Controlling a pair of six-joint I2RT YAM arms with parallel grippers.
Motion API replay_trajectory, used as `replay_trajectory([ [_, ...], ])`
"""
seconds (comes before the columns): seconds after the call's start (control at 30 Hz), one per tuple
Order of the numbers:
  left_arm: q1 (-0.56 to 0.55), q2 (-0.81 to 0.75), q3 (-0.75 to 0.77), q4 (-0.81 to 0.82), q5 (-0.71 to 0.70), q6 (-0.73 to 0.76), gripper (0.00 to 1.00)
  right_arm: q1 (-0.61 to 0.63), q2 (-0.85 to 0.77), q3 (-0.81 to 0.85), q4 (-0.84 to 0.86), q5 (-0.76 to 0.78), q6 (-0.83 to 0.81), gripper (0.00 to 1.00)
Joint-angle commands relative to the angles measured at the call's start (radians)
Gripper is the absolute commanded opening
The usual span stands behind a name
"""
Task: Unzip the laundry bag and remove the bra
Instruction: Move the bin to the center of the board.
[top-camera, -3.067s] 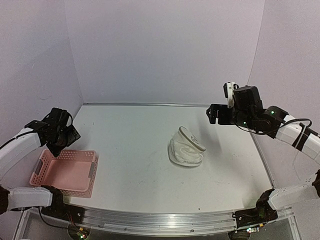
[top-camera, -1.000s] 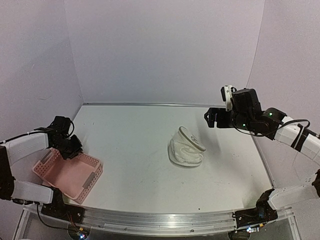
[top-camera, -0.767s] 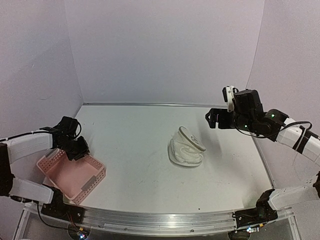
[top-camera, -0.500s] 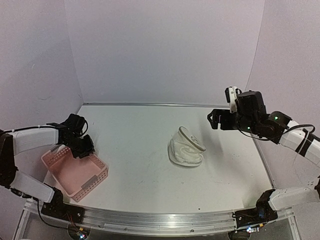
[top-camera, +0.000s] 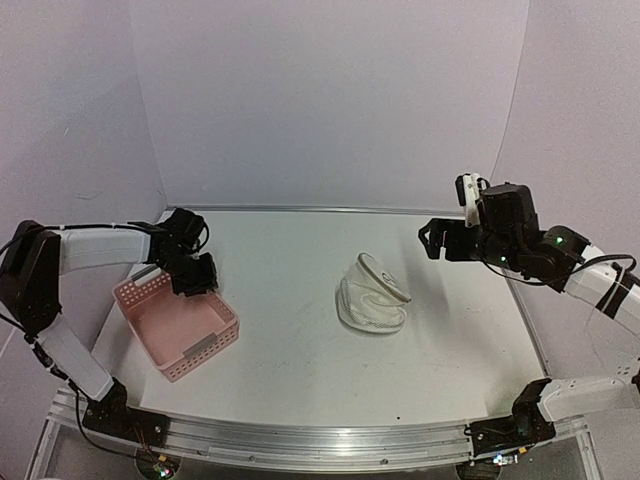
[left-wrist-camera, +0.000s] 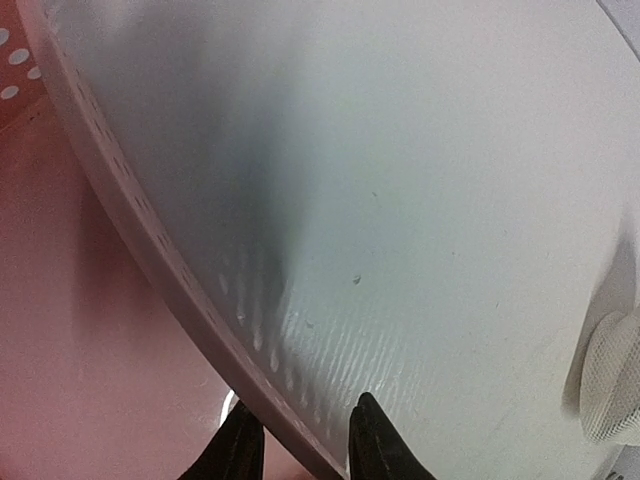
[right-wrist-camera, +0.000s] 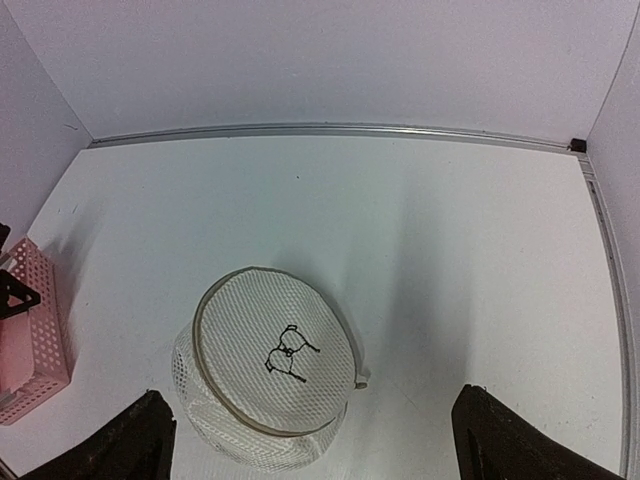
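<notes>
Laundry bag (top-camera: 372, 297) sits unmoved mid-table, its round face tilted up towards the right. The left gripper (top-camera: 196, 276) has dragged the basket (top-camera: 203, 347) right, towards the bag.

Left wrist: narrow jaws pinch the basket wall (left-wrist-camera: 150, 240).

Right wrist: the right gripper (right-wrist-camera: 320, 450) is spread wide above the bag (right-wrist-camera: 270, 375), empty.

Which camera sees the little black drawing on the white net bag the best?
The right wrist view: the drawing faces that camera, sharp on the laundry bag's round top. The top external view sees only a tiny dark mark there. The left wrist view shows just a blurry mesh edge, no drawing.
</notes>
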Motion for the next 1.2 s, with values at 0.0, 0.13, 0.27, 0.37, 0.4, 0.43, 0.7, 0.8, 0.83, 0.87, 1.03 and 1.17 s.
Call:
replay_trajectory([
  [0.0,-0.039,0.104,0.118,0.018,0.031,0.055,0.30,0.001,-0.020,-0.001,0.027,0.000,0.011,0.98],
  [0.13,-0.069,0.201,0.205,0.001,0.031,0.068,0.29,0.001,-0.025,-0.006,0.026,0.001,0.011,0.98],
  [0.27,-0.092,0.270,0.293,-0.013,0.034,0.075,0.26,0.001,-0.034,-0.007,0.023,0.001,0.011,0.98],
  [0.37,-0.113,0.309,0.348,-0.025,0.037,0.077,0.24,0.001,-0.038,-0.009,0.020,-0.003,0.012,0.98],
  [0.4,-0.121,0.322,0.363,-0.028,0.038,0.077,0.23,0.002,-0.038,-0.009,0.020,-0.003,0.012,0.98],
  [0.43,-0.128,0.336,0.380,-0.030,0.041,0.077,0.22,0.001,-0.039,-0.009,0.019,-0.003,0.013,0.98],
  [0.7,-0.187,0.391,0.512,-0.055,0.058,0.067,0.12,0.001,-0.034,-0.009,0.018,-0.005,0.012,0.98],
  [0.8,-0.207,0.406,0.545,-0.061,0.063,0.053,0.10,0.001,-0.032,-0.012,0.016,-0.005,0.014,0.98],
  [0.83,-0.215,0.411,0.553,-0.060,0.063,0.045,0.09,0.002,-0.032,-0.013,0.017,-0.004,0.014,0.98],
  [0.87,-0.223,0.418,0.563,-0.061,0.063,0.040,0.08,0.001,-0.034,-0.014,0.016,-0.003,0.014,0.98],
  [1.03,-0.285,0.476,0.623,-0.062,0.065,0.014,0.04,0.001,-0.033,-0.020,0.016,0.004,0.017,0.98],
  [1.17,-0.340,0.523,0.674,-0.061,0.060,-0.011,0.04,0.001,-0.031,-0.024,0.012,0.008,0.018,0.98],
])
